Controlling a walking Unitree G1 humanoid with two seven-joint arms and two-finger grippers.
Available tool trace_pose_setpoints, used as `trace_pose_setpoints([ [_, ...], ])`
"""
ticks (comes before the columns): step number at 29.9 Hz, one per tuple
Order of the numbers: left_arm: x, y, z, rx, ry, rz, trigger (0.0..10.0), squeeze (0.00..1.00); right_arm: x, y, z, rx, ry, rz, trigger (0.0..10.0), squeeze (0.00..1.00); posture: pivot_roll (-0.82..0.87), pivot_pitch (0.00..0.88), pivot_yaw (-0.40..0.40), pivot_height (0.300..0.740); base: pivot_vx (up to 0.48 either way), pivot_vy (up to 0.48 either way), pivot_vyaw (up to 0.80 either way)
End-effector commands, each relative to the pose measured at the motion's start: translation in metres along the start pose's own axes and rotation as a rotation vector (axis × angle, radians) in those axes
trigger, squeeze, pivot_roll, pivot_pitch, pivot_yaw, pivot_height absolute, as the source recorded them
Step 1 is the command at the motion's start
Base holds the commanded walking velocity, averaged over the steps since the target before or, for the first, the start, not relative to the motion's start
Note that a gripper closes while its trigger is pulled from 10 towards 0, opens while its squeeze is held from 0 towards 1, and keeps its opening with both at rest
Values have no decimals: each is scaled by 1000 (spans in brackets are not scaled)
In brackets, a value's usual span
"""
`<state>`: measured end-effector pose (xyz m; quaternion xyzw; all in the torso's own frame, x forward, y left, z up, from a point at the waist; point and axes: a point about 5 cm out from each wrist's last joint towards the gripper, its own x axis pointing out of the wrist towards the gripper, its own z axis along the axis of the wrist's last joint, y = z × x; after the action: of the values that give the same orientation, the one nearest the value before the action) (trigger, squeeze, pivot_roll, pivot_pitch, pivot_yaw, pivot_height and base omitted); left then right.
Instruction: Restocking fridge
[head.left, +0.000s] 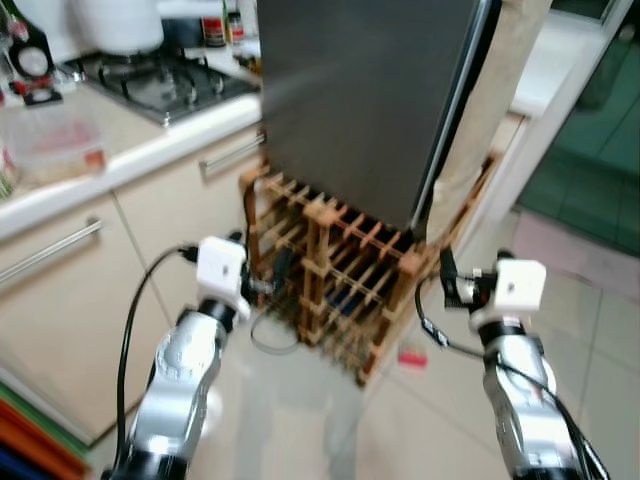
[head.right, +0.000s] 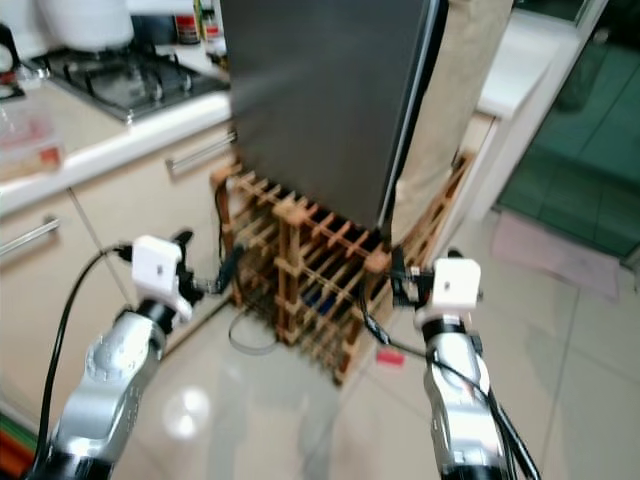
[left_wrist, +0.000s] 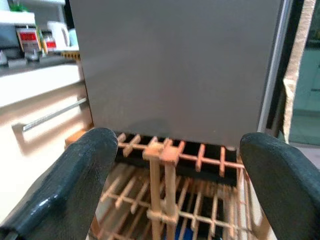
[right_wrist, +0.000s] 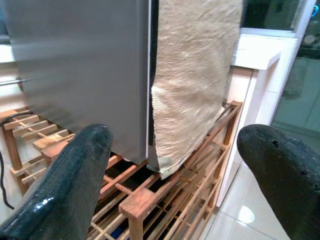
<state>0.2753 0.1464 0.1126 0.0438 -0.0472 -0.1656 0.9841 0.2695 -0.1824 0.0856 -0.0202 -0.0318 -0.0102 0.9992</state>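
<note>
Fridge (head.left: 370, 100) door matt grey brushed metal; rack (head.left: 340, 265) under it bare wood slats; cloth (right_wrist: 192, 75) coarse beige weave; floor (head.left: 590, 340) glossy tile.

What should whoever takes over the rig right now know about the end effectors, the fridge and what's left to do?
Left end effector: open, empty, raised toward the fridge.
Right end effector: open, empty, raised near the fridge's right edge by the hanging beige cloth.
The grey fridge sits on a wooden rack beside the counter; its door is shut.
Done: robot stands facing the fridge.
Left: open the door, fetch items, stock them. A small red object lies on the floor by the rack.
</note>
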Motion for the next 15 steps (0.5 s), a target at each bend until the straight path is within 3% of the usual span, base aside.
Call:
trace_pose_setpoints([
  [1, -2, 1, 2, 24, -9, -11, 10000, 0, 3, 3, 1, 5, -2, 10, 10000, 0, 38, 0, -57, 740, 0, 0, -625],
  [7, 0, 2, 3, 71, 0, 4, 10000, 0, 4, 5, 0, 7, 6, 17, 10000, 0, 41, 0, -57, 740, 0, 0, -625],
  [12, 2, 3, 4, 63, -6, 11, 10000, 0, 5, 8, 1, 6, -5, 31, 10000, 0, 41, 0, -55, 740, 0, 0, -622],
  [15, 3, 4, 4, 46, -3, 14, 10000, 0, 7, 11, 3, 11, -10, 40, 10000, 0, 40, 0, -56, 736, 251, 0, -148],
])
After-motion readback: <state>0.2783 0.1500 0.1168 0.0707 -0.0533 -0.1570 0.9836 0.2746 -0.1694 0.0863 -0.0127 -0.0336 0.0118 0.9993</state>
